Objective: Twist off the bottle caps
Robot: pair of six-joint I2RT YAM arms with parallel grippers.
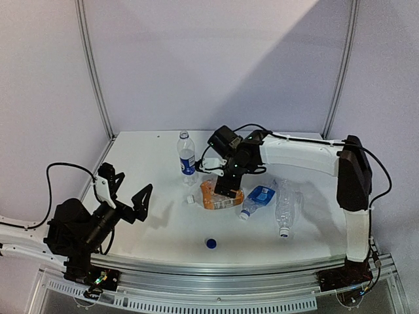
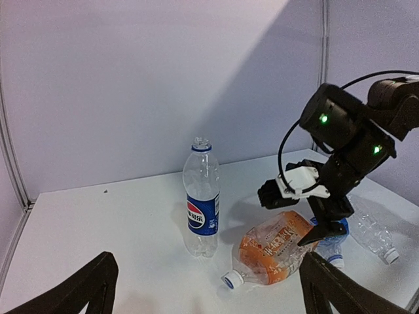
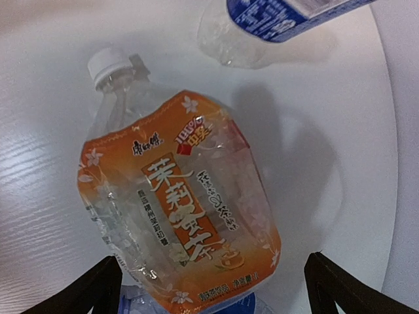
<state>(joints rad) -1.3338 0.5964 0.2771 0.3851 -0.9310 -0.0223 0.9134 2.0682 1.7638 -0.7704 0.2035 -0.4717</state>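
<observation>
One bottle (image 1: pixel 187 155) stands upright on the table (image 1: pixel 301 245) — three lying bottles (image 1: pixel 257 199) spread rightward before it, a loose cap (image 1: pixel 211 243) nearest.

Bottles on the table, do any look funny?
The orange bottle lies on its side, crumpled, white cap on. Two clear bottles lie beside it. Only the Pepsi bottle stands, capless; a blue cap lies loose in front.

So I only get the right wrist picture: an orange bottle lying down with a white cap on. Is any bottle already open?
Observer: Yes, the Pepsi bottle stands upright with a bare, open neck.
Operator: Is a loose cap lying anywhere?
Observer: A blue cap lies by itself on the table, towards the front edge.
Operator: And what is the other arm doing?
Observer: The left gripper hangs open off to the left, holding nothing.
</observation>
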